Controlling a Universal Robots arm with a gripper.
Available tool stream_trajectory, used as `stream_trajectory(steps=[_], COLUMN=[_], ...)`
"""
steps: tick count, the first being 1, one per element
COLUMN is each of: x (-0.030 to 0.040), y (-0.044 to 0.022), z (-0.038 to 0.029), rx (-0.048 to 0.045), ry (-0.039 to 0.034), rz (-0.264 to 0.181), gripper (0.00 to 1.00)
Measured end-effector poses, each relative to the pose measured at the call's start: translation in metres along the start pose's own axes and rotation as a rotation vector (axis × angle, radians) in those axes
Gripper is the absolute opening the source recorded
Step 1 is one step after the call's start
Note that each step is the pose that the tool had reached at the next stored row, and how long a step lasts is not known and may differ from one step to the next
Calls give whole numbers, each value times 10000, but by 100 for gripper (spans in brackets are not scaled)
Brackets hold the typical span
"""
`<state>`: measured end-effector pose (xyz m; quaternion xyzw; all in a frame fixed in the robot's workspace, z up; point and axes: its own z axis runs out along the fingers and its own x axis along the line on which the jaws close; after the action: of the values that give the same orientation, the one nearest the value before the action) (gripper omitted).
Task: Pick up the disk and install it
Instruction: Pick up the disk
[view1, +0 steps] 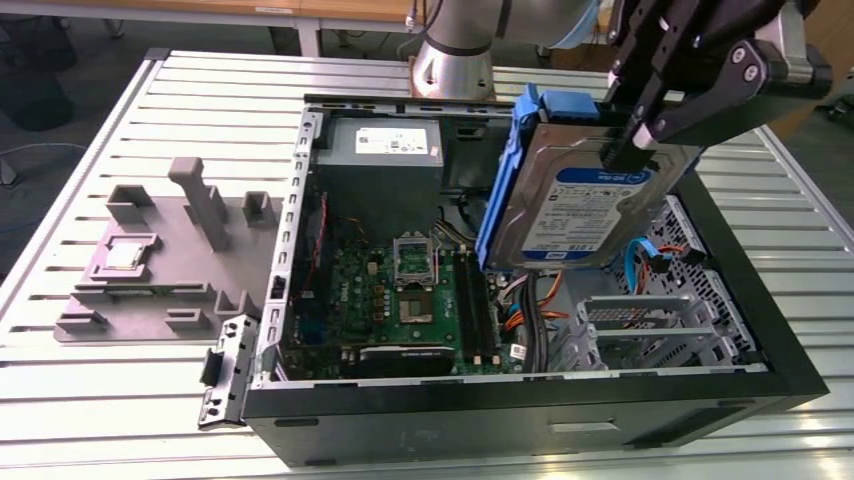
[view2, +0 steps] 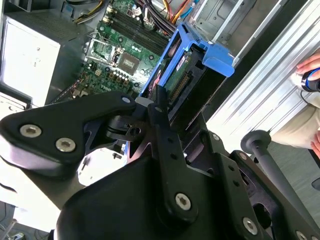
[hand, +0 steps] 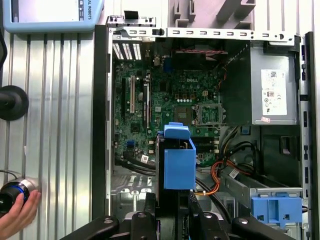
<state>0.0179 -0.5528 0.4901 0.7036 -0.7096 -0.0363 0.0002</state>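
One disk (view1: 583, 212) clamped in pincer (view1: 627, 152), over one open case (view1: 507, 415).

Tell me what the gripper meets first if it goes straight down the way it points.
Likely the cable bundle beside the motherboard: the disk clamped in the gripper hangs on edge above it and would touch first. Depth is unclear.

open case (view1: 534, 420) | motherboard (view1: 387, 300) (green) inside | power supply (view1: 380, 150) | grey fixture (view1: 160, 270) on slatted table (view1: 107, 400)
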Motion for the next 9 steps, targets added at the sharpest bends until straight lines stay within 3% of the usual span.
stream_trajectory(steps=[9], x=[-2], y=[-181], z=[-8], rx=[-35], ry=[0], rz=[4], gripper=[35])
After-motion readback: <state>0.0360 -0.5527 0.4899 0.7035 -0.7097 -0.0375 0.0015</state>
